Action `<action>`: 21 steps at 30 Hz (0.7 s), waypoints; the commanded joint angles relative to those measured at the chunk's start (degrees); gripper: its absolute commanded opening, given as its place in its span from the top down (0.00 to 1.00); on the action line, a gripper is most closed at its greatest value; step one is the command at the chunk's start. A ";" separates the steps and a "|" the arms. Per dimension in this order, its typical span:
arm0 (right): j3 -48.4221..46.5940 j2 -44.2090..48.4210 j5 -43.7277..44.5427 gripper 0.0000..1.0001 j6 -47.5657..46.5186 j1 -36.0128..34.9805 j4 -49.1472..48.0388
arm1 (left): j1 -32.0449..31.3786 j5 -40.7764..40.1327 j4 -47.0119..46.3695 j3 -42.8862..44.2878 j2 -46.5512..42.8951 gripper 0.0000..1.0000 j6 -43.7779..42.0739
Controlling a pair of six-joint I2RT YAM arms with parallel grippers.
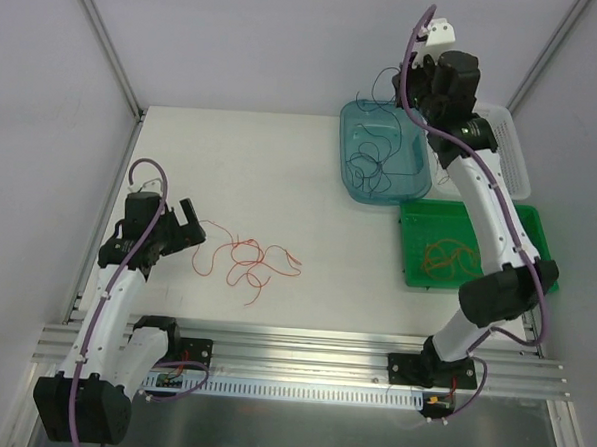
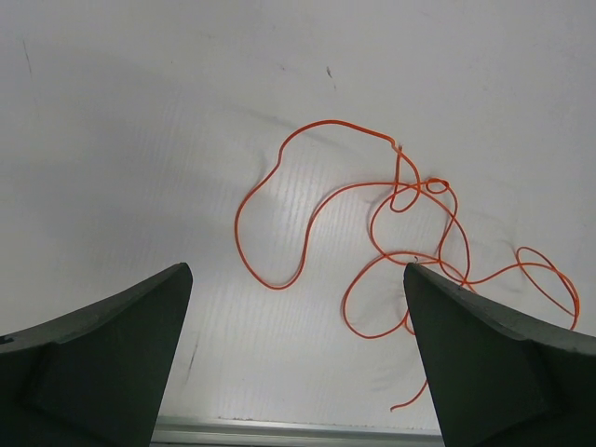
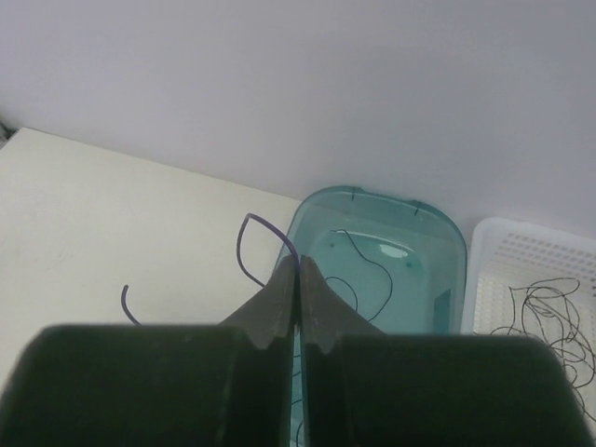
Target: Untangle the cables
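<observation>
A thin orange-red cable lies in loose loops on the white table, right of my left gripper. In the left wrist view the orange cable lies ahead of the gripper, which is open and empty. My right gripper is raised above the teal bin and is shut on a dark purple cable that loops out of its fingertips. Dark thin cables hang down into the teal bin. More orange cable lies in the green tray.
A white perforated basket with thin black wires stands right of the teal bin; in the top view the basket is partly hidden by the right arm. Grey walls enclose the table. An aluminium rail runs along the near edge.
</observation>
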State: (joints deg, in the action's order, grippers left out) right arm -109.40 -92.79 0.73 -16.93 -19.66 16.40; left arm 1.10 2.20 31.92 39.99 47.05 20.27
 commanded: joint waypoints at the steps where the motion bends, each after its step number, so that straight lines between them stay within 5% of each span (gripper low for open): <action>1: -1.16 -5.80 -5.38 0.99 2.59 3.83 -5.94 | -0.14 -0.71 -2.57 0.35 0.93 0.01 -1.29; 6: 0.49 -15.73 -4.53 0.96 4.36 6.65 -6.73 | -0.14 1.58 -2.57 0.18 2.35 0.01 -1.20; 10: 6.48 -17.51 -1.26 0.61 5.76 7.44 -8.14 | -0.14 1.76 -2.57 0.18 2.61 0.01 -1.20; 15: 13.59 -11.37 -4.07 0.38 7.35 5.52 -4.99 | -0.14 1.93 -2.57 -0.17 3.57 0.01 -1.11; 21: 23.35 0.50 -8.28 0.33 7.35 -2.91 1.25 | -0.14 5.27 -2.57 -0.17 6.21 0.01 -0.76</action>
State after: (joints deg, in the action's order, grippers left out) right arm -88.01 -102.04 -2.98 -10.52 -17.76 16.23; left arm 1.10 4.49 30.55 39.99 52.07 20.10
